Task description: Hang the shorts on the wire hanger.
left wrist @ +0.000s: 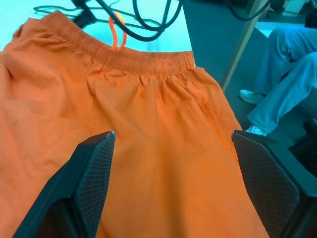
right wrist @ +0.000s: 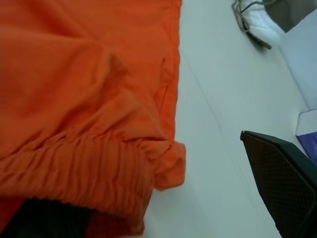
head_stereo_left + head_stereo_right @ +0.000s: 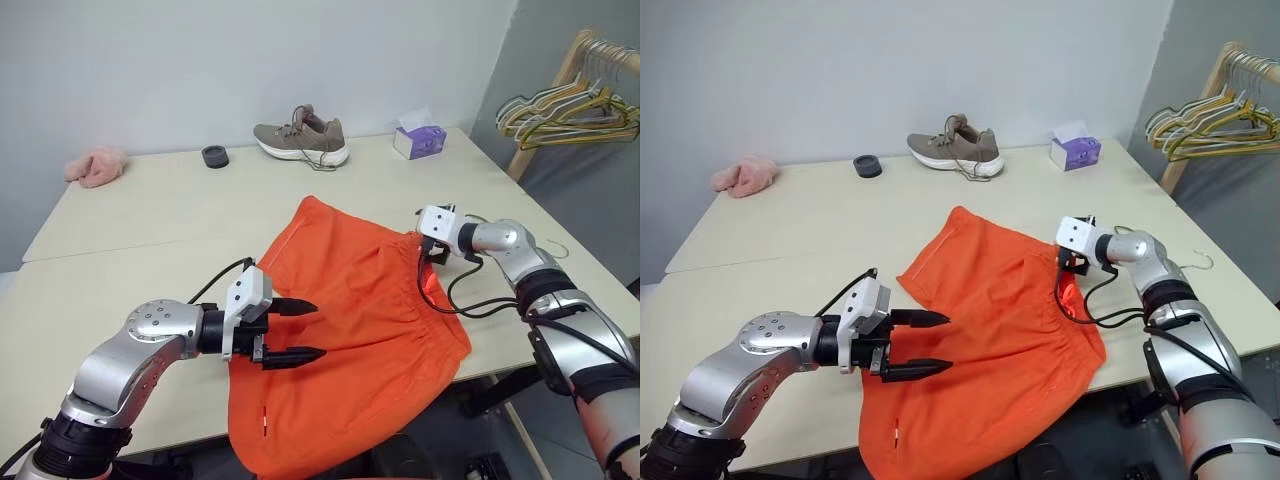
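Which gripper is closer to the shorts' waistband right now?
Right. The right gripper sits at the far corner of the waistband of the shorts; the left gripper hovers open over the leg fabric, away from the band.

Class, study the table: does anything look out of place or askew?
Yes. The shorts lie crumpled, one leg hanging over the table's near edge. A lone shoe sits on the tabletop, an odd place for footwear.

one shorts (image 3: 350, 320), one shoe (image 3: 302, 139), two grippers (image 3: 291, 331)
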Available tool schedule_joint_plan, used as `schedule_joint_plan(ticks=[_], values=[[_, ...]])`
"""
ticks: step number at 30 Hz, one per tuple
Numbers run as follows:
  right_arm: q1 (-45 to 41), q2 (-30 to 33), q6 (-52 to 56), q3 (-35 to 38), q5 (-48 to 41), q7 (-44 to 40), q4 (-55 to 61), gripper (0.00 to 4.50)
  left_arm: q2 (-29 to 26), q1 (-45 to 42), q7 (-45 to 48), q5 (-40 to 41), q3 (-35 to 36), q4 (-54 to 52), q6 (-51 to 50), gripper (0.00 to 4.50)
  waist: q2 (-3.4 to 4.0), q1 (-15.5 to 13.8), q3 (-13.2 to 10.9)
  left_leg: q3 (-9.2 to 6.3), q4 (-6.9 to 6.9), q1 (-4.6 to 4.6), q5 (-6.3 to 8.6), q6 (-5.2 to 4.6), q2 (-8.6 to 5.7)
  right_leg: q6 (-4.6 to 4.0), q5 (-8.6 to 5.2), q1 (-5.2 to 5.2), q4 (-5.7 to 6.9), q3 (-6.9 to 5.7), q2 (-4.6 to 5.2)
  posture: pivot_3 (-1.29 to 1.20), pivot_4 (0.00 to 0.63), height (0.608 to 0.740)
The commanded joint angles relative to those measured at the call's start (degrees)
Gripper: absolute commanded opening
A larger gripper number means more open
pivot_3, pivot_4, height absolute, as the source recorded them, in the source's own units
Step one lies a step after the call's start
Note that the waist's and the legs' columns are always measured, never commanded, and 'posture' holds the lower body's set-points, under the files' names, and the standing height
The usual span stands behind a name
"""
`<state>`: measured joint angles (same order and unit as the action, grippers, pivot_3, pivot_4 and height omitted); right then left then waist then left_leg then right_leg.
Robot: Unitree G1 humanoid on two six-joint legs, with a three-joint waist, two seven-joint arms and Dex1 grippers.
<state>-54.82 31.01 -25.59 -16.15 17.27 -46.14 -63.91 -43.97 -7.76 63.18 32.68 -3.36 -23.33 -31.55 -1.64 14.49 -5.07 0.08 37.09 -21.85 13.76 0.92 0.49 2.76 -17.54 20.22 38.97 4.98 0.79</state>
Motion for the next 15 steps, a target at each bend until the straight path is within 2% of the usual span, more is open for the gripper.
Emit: schedule_joint_plan(ticks=[1, 6, 8, 10, 11, 13, 15], values=[[3.71, 5.61, 2.34, 0.61, -1.19, -6.62, 9.26, 4.50, 1.26, -1.11, -0.37, -1.27, -0.79, 0.85, 2.33, 3.97, 0.02, -0.16, 0.01, 0.00, 0.00, 0.00, 0.00, 0.00, -0.02, 0.00, 0.00, -0.01, 0.00, -0.01, 0.03, -0.21, 0.015, 0.740], [13.16, 12.48, 16.70, 6.45, -6.41, -10.41, 28.12, 4.50, 4.18, -3.42, -1.95, -2.55, -2.10, 1.46, 3.23, 3.97, 0.04, 0.16, 0.02, 0.02, 0.01, -0.01, 0.00, 0.00, -0.05, 0.02, 0.00, 0.00, 0.01, 0.02, 0.08, -0.23, 0.028, 0.740], [18.13, 13.70, 27.84, 12.42, -11.03, -8.78, 36.02, 4.50, 6.71, -5.32, -4.38, -2.30, -2.22, 1.83, 2.39, 3.97, 0.06, 0.27, 0.04, 0.06, 0.02, 0.04, 0.00, 0.00, 0.00, 0.02, 0.00, -0.01, 0.03, 0.06, 0.08, -0.24, 0.031, 0.740], [21.08, 13.87, 34.60, 15.54, -13.22, -7.51, 41.34, 4.50, 7.83, -6.13, -5.44, -2.33, -2.16, 2.04, 1.96, 3.97, 0.06, 0.49, 0.04, 0.02, 0.05, 0.05, 0.00, 0.00, 0.02, 0.04, 0.00, -0.04, 0.04, 0.03, 0.04, -0.25, 0.036, 0.740], [22.56, 13.20, 38.86, 18.01, -15.00, -5.93, 43.80, 4.50, 8.16, -6.61, -5.68, -2.68, -2.43, 2.22, 2.04, 3.97, 0.07, 0.63, 0.05, 0.03, 0.05, 0.04, 0.00, 0.00, 0.02, 0.06, 0.01, -0.04, 0.04, 0.05, 0.01, -0.25, 0.036, 0.740], [25.76, 10.49, 47.78, 24.93, -16.42, 3.35, 46.93, 4.50, 9.29, -8.16, -6.73, -3.22, -3.24, 2.63, 1.96, 3.97, 0.07, 0.73, 0.05, 0.04, 0.07, 0.05, 0.00, 0.00, 0.03, 0.11, 0.00, -0.04, 0.04, 0.08, -0.08, -0.26, 0.041, 0.740], [27.15, 8.45, 55.17, 28.06, -17.33, 8.33, 47.57, 4.50, 10.12, -9.31, -7.37, -3.55, -3.89, 2.89, 1.91, 3.97, 0.06, 0.69, 0.06, 0.02, 0.12, 0.00, 0.00, 0.00, 0.02, 0.14, 0.01, -0.05, 0.03, 0.07, -0.09, -0.26, 0.041, 0.740]])
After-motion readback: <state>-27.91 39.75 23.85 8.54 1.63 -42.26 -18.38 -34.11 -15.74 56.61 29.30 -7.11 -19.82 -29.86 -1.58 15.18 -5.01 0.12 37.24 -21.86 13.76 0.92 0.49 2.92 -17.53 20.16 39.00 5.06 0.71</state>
